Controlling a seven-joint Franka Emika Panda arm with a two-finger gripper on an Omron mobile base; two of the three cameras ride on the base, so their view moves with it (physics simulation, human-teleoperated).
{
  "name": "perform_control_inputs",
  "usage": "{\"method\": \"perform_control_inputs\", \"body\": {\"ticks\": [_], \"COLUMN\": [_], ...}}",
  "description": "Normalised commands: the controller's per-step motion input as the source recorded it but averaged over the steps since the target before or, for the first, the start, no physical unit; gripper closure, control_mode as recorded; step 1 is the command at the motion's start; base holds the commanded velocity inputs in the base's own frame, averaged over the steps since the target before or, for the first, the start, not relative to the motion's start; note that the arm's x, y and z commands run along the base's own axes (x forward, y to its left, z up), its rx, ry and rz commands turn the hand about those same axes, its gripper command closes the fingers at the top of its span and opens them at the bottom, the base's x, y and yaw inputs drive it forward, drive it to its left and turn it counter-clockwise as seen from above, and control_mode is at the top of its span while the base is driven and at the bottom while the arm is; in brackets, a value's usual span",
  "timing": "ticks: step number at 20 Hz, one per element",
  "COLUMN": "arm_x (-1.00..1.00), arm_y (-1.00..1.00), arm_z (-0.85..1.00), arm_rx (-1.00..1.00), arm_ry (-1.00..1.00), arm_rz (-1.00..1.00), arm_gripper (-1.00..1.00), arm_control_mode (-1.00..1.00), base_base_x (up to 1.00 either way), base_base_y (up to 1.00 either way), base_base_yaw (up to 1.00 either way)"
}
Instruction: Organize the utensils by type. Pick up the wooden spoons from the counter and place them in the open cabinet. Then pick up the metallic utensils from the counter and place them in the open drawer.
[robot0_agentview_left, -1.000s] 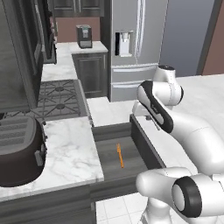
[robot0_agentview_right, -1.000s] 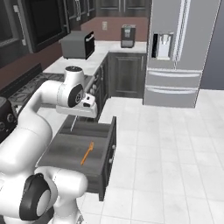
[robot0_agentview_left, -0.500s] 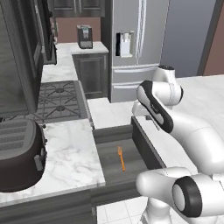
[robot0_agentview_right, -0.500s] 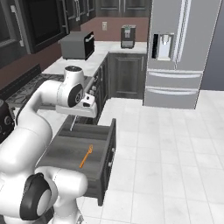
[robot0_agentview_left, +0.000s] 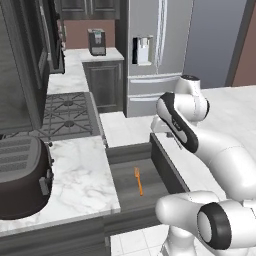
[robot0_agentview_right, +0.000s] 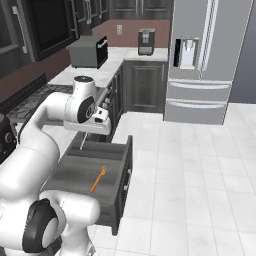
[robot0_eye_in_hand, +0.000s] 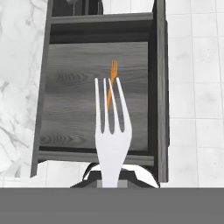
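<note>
One silver fork (robot0_eye_in_hand: 112, 131) is sitting clamped in the closed gripper (robot0_eye_in_hand: 114, 175), hanging above the open drawer (robot0_eye_in_hand: 65, 105), where the orange fork (robot0_eye_in_hand: 111, 85) is lying inside.

My arm arches up from the base, elbow high, forearm folded back down — wrist pointing my claw (robot0_eye_in_hand: 114, 177) straight downward. Its jaws are clamped tight on the handle of a silver-white fork (robot0_eye_in_hand: 113, 131).
</note>
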Motion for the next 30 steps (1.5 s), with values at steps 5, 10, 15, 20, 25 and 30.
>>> {"method": "perform_control_inputs", "body": {"ticks": [5, 10, 15, 20, 25, 30], "arm_x": [0.00, 0.22, 0.63, 0.65, 0.31, 0.17], "arm_y": [0.00, 0.00, 0.09, 0.13, 0.10, 0.00], "arm_z": [0.00, -0.20, -0.26, -0.42, -0.62, -0.49], "arm_rx": [0.00, 0.00, 0.00, 0.00, 0.00, 0.00], "arm_ry": [0.00, 0.08, 0.05, 0.03, 0.03, 0.07], "arm_rz": [0.00, 0.00, -0.05, -0.13, -0.35, -0.54], "arm_gripper": [1.00, 1.00, 1.00, 1.00, 1.00, 1.00], "arm_control_mode": [1.00, -1.00, -1.00, -1.00, -1.00, -1.00], "base_base_x": [0.00, 0.00, 0.00, 0.00, 0.00, 0.00], "base_base_y": [0.00, 0.00, 0.00, 0.00, 0.00, 0.00], "base_base_yaw": [0.00, 0.00, 0.00, 0.00, 0.00, 0.00]}}
